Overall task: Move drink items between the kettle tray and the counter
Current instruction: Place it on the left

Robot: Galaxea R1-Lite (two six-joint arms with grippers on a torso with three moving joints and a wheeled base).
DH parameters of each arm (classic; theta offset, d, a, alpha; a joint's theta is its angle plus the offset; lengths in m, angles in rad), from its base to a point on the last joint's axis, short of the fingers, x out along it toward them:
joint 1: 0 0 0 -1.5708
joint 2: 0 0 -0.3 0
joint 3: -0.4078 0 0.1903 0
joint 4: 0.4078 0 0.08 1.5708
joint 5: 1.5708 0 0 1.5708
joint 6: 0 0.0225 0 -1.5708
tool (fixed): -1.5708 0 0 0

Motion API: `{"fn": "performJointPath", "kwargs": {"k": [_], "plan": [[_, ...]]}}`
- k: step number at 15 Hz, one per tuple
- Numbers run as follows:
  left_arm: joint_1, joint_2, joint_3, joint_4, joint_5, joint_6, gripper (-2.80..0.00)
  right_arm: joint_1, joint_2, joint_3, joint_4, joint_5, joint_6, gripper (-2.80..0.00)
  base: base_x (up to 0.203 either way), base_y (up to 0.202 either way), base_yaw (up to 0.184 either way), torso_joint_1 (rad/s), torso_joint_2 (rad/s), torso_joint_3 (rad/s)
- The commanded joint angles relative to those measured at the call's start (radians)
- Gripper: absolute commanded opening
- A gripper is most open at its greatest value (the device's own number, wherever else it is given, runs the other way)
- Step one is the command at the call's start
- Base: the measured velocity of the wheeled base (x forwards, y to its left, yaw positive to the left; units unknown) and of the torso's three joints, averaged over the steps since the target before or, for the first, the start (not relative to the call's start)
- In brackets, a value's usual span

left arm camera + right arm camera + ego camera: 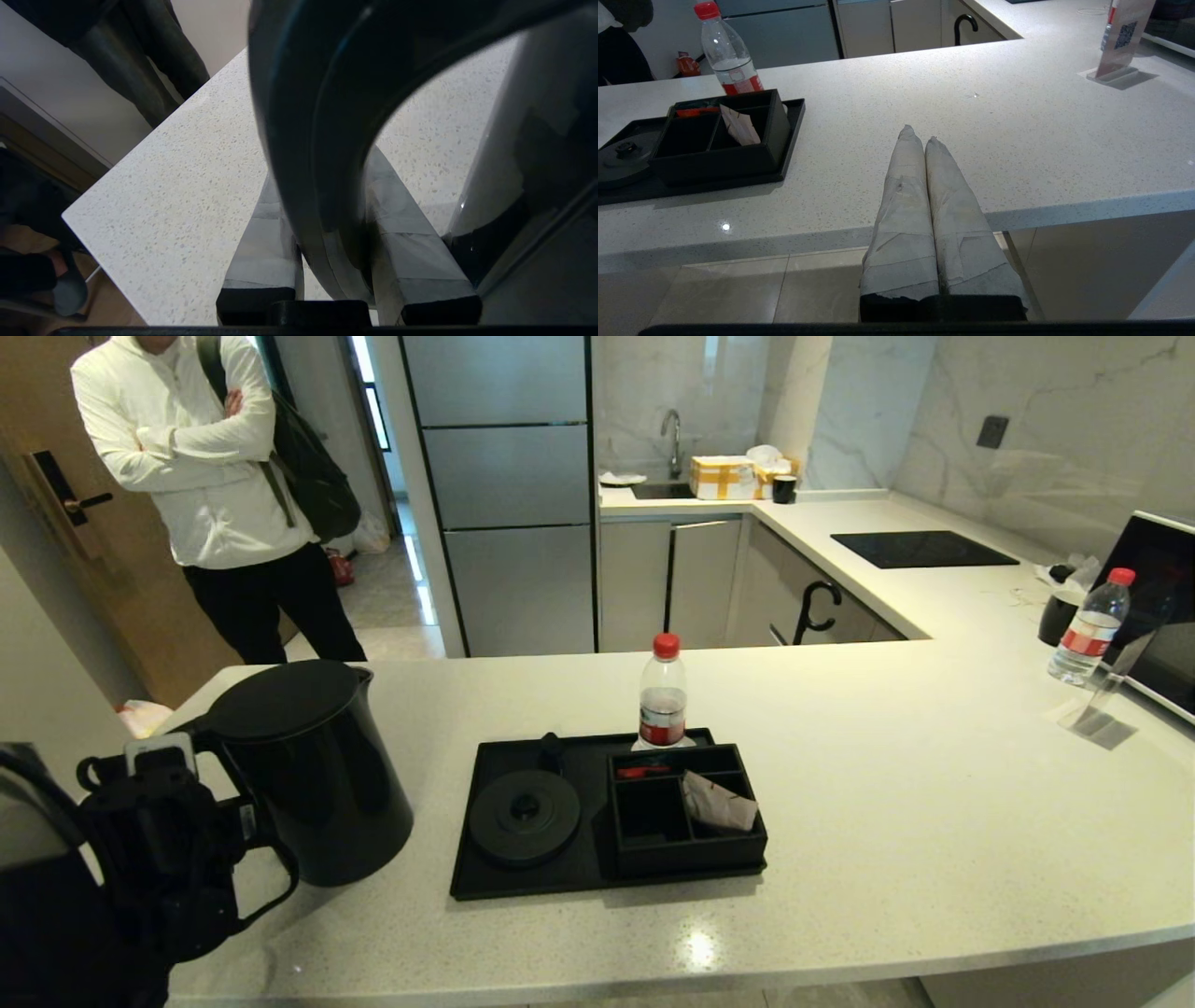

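The tall black kettle [308,775] is upright at the left end of the counter [887,803], left of the kettle tray [485,882]. My left gripper [245,845] is shut on its loop handle [317,140], which runs between the taped fingers [261,242]. Whether the kettle's bottom touches the stone I cannot tell. The round kettle base [524,817] is bare. The beige sachet [717,803] leans in a right compartment of the organiser box [686,854]. My right gripper [920,136] is shut and empty, hovering at the counter's front edge, right of the tray.
A red-capped bottle [663,695] stands just behind the tray. Another bottle [1088,625], a clear sign stand [1102,695] and a microwave [1167,607] sit far right. The black hob [920,549] lies at the back. A person [205,476] stands behind the counter, left.
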Motion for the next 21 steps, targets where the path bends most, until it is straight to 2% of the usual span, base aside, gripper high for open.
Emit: {"fn": "performJointPath", "kwargs": {"k": [1, 8, 21], "plan": [[-0.015, 0.003, 0.017, -0.007, 0.001, 0.002, -2.80, 0.000, 0.000, 0.031, -0.001, 0.000, 0.000, -2.80, 0.000, 0.000, 0.000, 0.000, 0.00, 0.000], [-0.027, 0.025, 0.038, -0.007, 0.001, 0.023, -2.80, 0.000, 0.000, 0.029, 0.000, 0.000, 0.000, -2.80, 0.000, 0.000, 0.000, 0.000, 0.00, 0.000], [-0.027, 0.053, 0.037, -0.007, -0.002, 0.022, -2.80, 0.000, 0.000, 0.030, -0.001, 0.000, 0.000, -2.80, 0.000, 0.000, 0.000, 0.000, 0.00, 0.000]]}}
